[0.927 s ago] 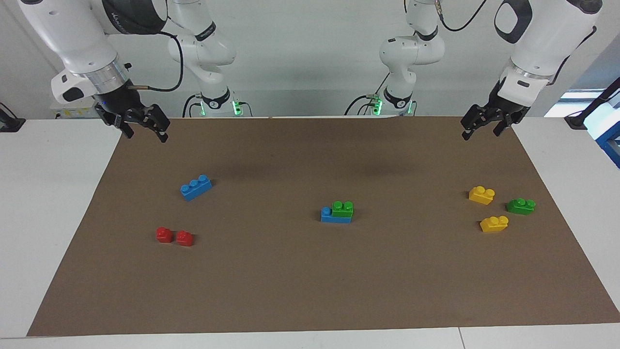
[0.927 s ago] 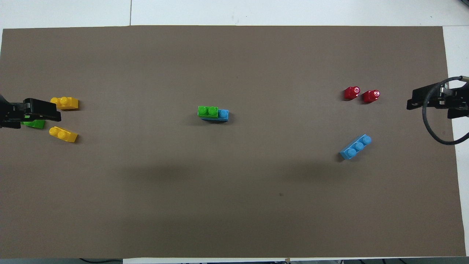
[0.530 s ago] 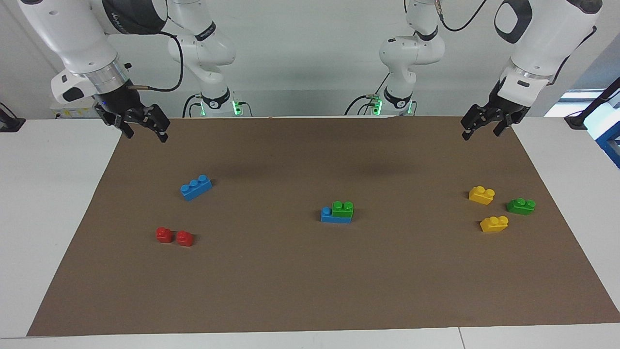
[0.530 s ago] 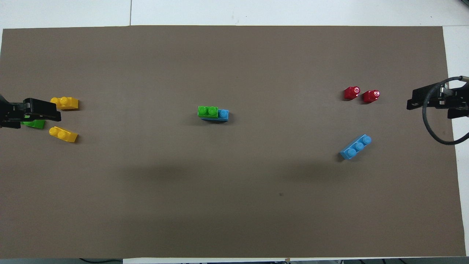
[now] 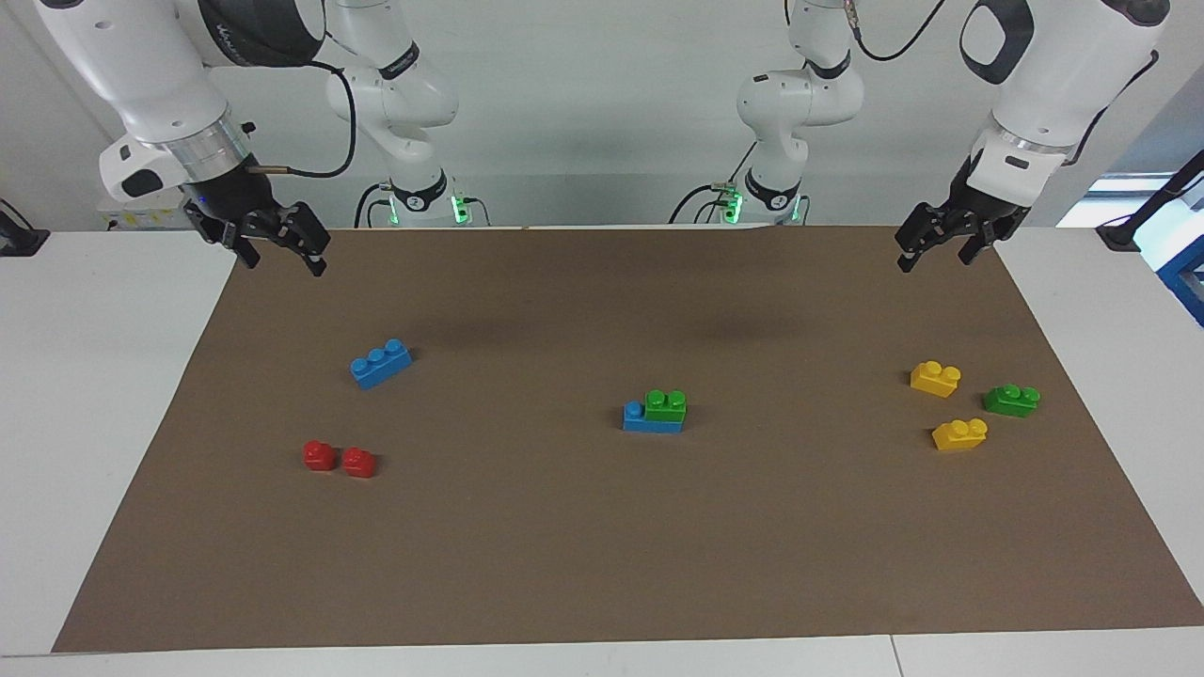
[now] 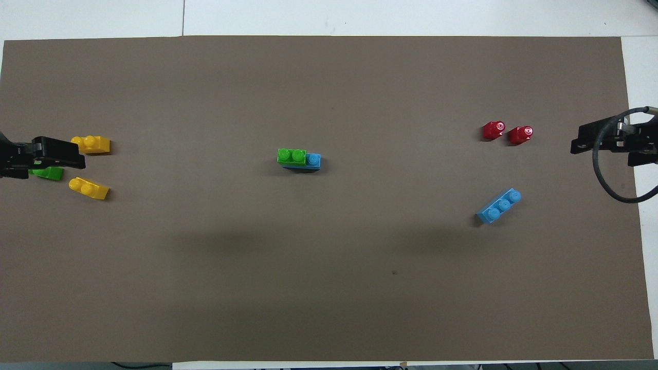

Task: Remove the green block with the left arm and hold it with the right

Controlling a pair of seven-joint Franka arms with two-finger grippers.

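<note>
**Ann:** Nothing much has shifted since a moment ago. The left gripper (image 5: pixel 929 246) has stayed put, the bricks haven't budged, and the green block (image 5: pixel 666 404) sits snapped on the blue brick (image 5: pixel 651 418) mid-mat, covering two of its three studs.

**Ben:** So no start on the pull yet?

**Ann:** I'd say not. Both arms hang high at the robots' edge of the mat. From the stack in the facing view, the left gripper is out at about two o'clock and the right gripper (image 5: pixel 280 249) at about ten o'clock. Both claws are spread wide, nothing in either.

**Ben:** And the neighbours?

**Ann:** At three o'clock from the stack are two yellow bricks (image 5: pixel 936 377) and a darker green brick (image 5: pixel 1012 400), well apart from it. At nine o'clock, a loose blue brick (image 5: pixel 380 363); lower down, about eight o'clock, two red bricks (image 5: pixel 339 458) side by side.

**Ben:** Surface?

**Ann:** A brown mat (image 5: pixel 602 564), flat and matte, over a white table (image 5: pixel 85 395). Pale wall at the robots' end, cables trailing, green lights at the arm bases.
</note>
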